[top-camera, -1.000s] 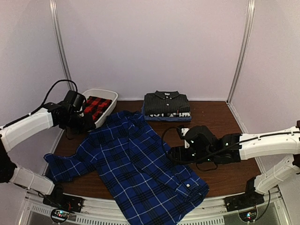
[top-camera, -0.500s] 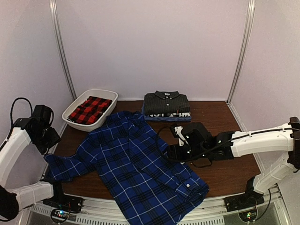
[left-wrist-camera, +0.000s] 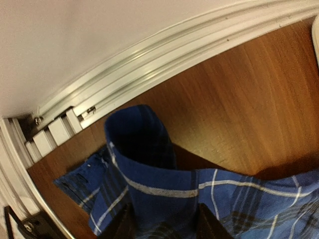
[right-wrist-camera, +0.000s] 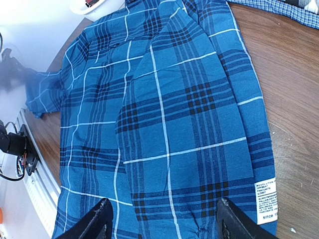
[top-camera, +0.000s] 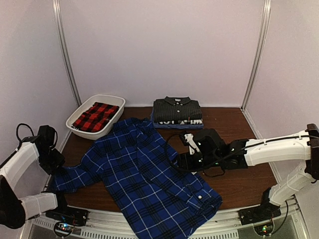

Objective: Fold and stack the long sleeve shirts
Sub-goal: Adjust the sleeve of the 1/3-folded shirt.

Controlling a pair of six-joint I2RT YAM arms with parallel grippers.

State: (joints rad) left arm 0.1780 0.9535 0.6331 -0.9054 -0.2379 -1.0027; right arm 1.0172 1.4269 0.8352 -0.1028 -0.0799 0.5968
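Left tool [left-wrist-camera: 165, 226] low, right tool [right-wrist-camera: 167, 216] spread wide

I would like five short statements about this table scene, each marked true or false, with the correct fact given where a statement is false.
1. The red-and-black plaid shirt lies inside the white tub. True.
2. The blue plaid shirt is neatly folded. False: it lies spread open on the table, one sleeve reaching out to the left.
3. The dark striped shirt lies folded at the back of the table. True.
4. The right gripper is shut on the blue shirt's collar. False: its jaws stand open above the shirt's body.
5. The blue shirt's sleeve end sits between the fingers of the left gripper. True.
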